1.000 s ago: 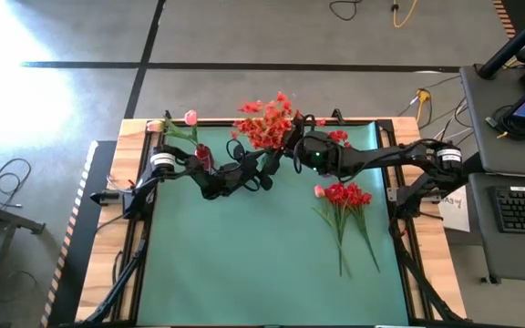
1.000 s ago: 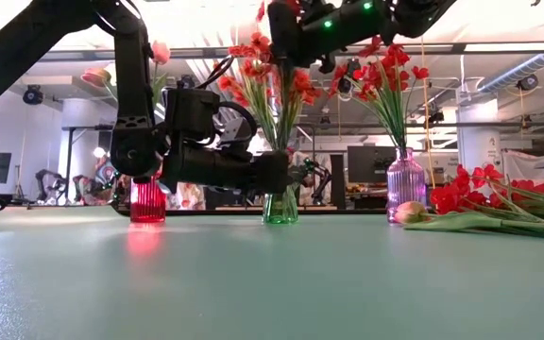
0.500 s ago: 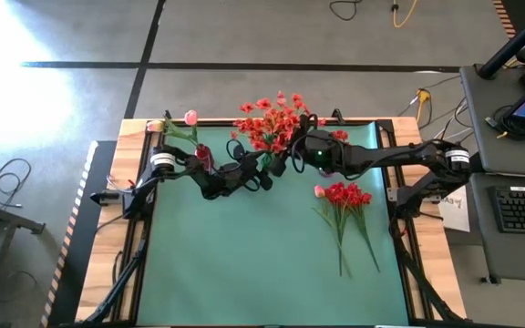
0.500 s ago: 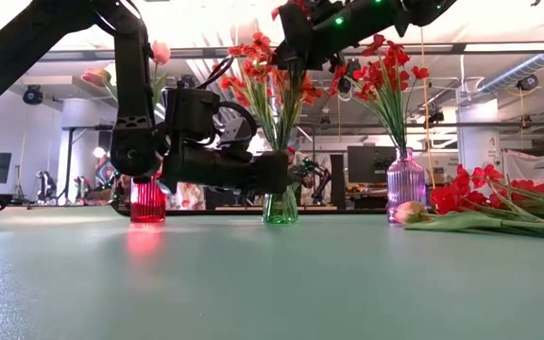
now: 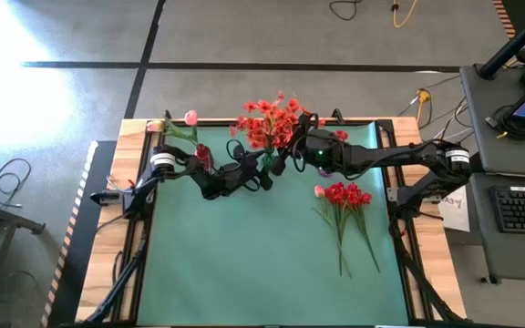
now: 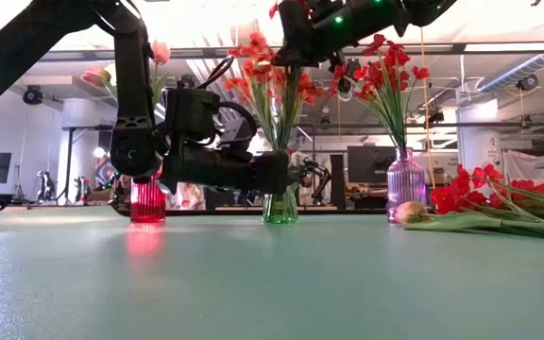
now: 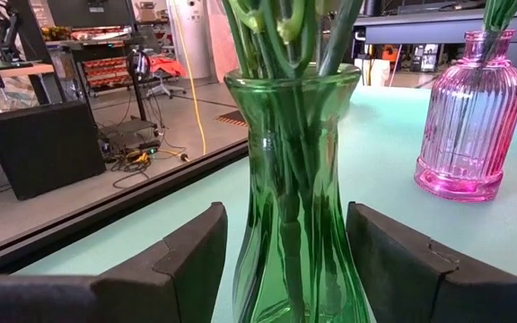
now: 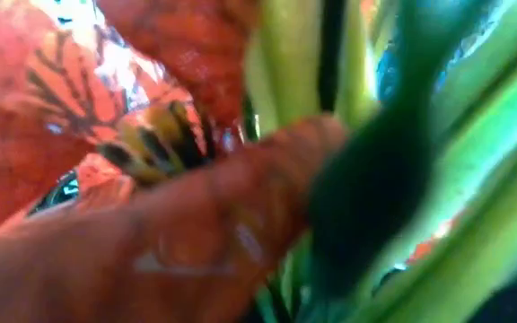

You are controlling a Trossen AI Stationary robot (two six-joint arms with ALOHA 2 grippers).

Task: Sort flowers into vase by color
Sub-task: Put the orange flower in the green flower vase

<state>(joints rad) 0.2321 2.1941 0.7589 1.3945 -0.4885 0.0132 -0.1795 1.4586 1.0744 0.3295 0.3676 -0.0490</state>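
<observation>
A green glass vase near the table's far edge holds orange-red flowers on green stems. My left gripper reaches in level from the left and is shut on this vase. My right gripper is high up among the orange-red blossoms, shut, and petals fill its wrist view. A pink ribbed vase holds deep red flowers. A red vase holds pink buds. Loose red flowers and a pink bud lie on the mat. My left gripper has the green vase's lower body between its two fingers, one on each side, coming level from the table's left. The vase stands upright with its base on the mat. My right gripper is buried in the blossoms, so I cannot tell whether it touches a stem.
The three vases stand in a row along the far edge, well apart. The loose flowers lie at the right of the green mat, stems pointing toward the near edge. The mat's near half is free room except at the right, where the loose stems reach into it.
My right gripper has tipped a little while staying among the orange-red blossoms. The bunch has swayed toward the right and back toward the left. My left gripper and the green vase have kept still.
</observation>
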